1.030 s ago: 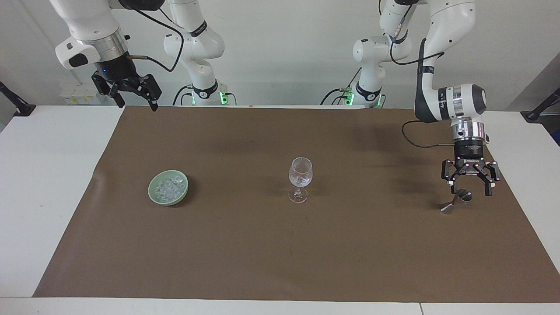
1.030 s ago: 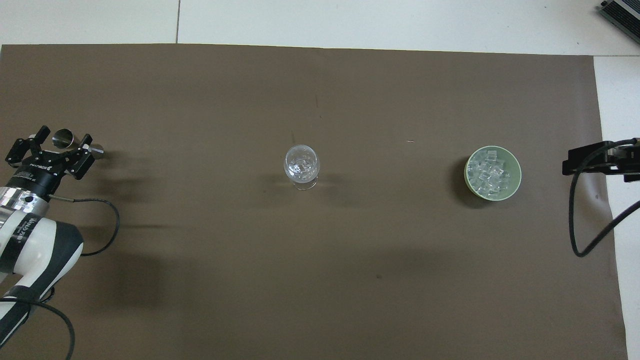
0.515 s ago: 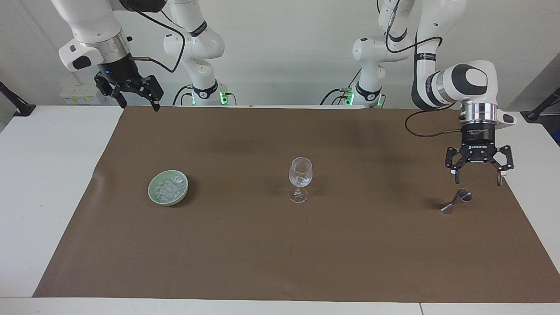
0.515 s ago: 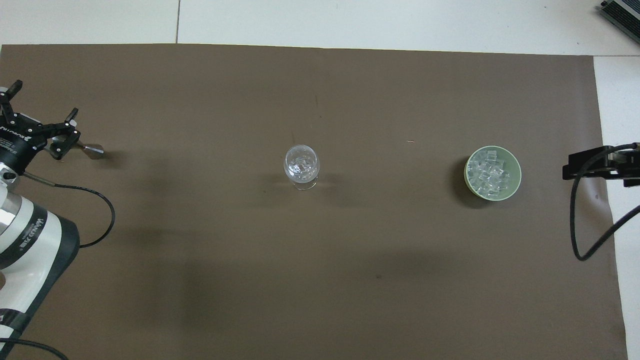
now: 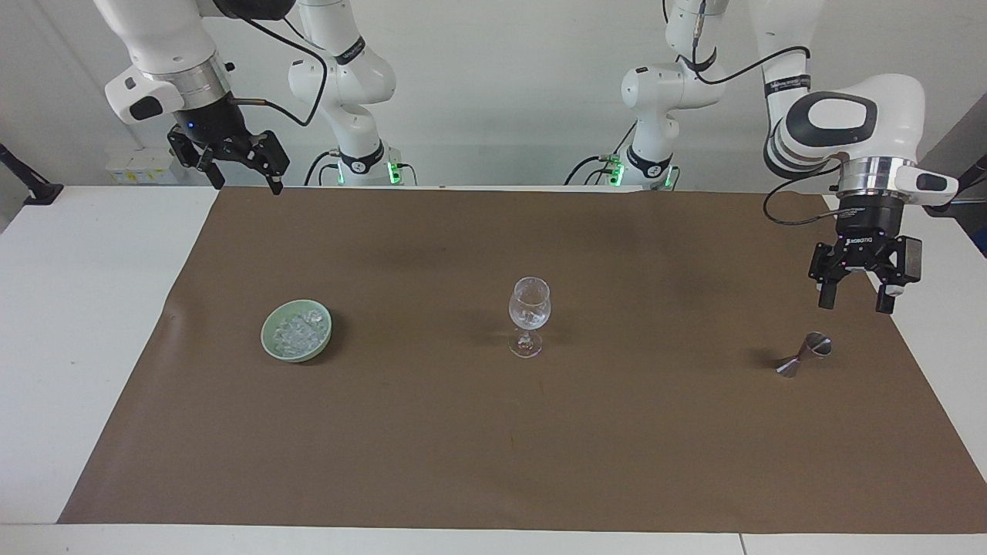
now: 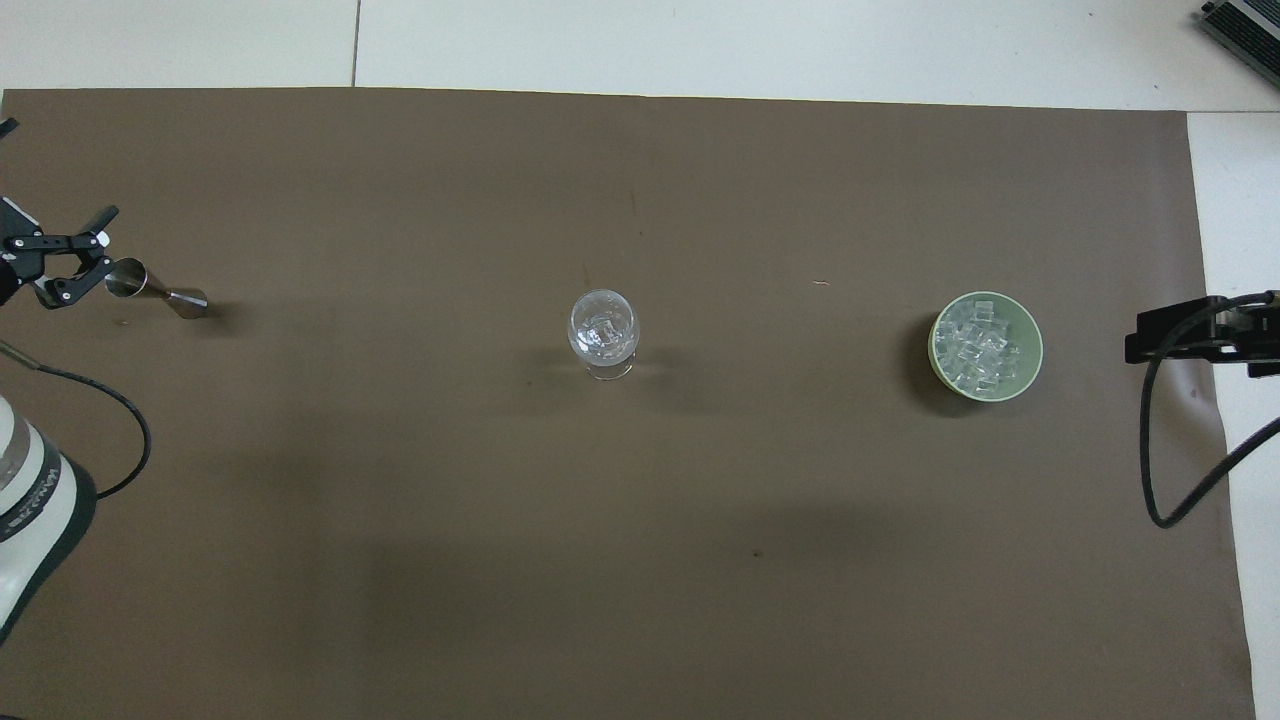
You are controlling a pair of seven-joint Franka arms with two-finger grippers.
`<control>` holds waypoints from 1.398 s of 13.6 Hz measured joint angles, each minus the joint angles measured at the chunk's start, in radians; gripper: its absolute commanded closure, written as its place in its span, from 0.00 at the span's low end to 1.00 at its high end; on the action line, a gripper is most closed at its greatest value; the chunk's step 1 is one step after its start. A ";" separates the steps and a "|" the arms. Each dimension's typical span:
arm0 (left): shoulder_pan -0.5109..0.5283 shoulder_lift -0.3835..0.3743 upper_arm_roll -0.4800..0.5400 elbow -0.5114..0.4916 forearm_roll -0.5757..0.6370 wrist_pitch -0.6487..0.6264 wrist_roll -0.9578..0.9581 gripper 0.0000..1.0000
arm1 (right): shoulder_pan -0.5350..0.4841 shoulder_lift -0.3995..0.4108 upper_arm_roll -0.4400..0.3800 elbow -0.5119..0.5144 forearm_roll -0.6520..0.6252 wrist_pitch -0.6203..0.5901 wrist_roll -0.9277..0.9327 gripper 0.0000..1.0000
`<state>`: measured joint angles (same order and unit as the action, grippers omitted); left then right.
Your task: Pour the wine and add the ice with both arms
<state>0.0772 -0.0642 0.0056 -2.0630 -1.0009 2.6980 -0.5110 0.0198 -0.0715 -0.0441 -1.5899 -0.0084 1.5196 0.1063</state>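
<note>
A clear stemmed wine glass [image 5: 529, 304] [image 6: 603, 327] stands mid-mat with a few chunks of ice in its bowl. More ice [image 5: 297, 330] [image 6: 980, 345] fills a pale green bowl [image 5: 270, 343] toward the right arm's end. A small steel jigger [image 5: 803, 354] [image 6: 155, 290] stands upright toward the left arm's end. My left gripper [image 5: 854, 304] hangs open and empty in the air over the mat's edge, beside the jigger and apart from it. My right gripper [image 5: 243, 185] waits open and raised over the mat's corner at the right arm's end. No wine shows in either view.
A brown mat [image 5: 493, 462] covers most of the white table [image 5: 85, 308]. Black cables trail from both wrists. A dark device corner [image 6: 1245, 25] sits at the table's edge farthest from the robots.
My left gripper has risen from around the jigger and swung outward toward the table's end, staying open. The jigger stays standing where it was. The right gripper barely shifted.
</note>
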 measured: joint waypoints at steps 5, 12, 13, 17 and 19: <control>0.078 -0.030 0.007 0.196 0.603 -0.484 -0.001 0.00 | 0.000 0.000 0.000 -0.001 0.001 0.000 0.000 0.00; -0.024 -0.029 -0.019 0.415 0.999 -0.930 0.059 0.00 | 0.000 -0.001 0.001 -0.008 0.001 0.000 0.000 0.00; -0.041 -0.029 -0.020 0.434 1.023 -0.969 0.096 0.00 | 0.000 -0.001 0.001 -0.008 0.001 0.000 0.000 0.00; -0.047 -0.028 -0.016 0.483 1.036 -1.092 0.156 0.00 | 0.000 -0.001 0.000 -0.008 0.001 0.000 0.000 0.00; -0.047 -0.027 -0.016 0.497 1.036 -1.117 0.160 0.00 | -0.001 -0.001 -0.001 -0.008 0.001 0.000 0.000 0.00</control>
<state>0.0304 -0.0912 -0.0103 -1.5657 0.0347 1.5812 -0.3510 0.0191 -0.0723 -0.0446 -1.5983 -0.0076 1.5196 0.1064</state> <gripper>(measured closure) 0.000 0.000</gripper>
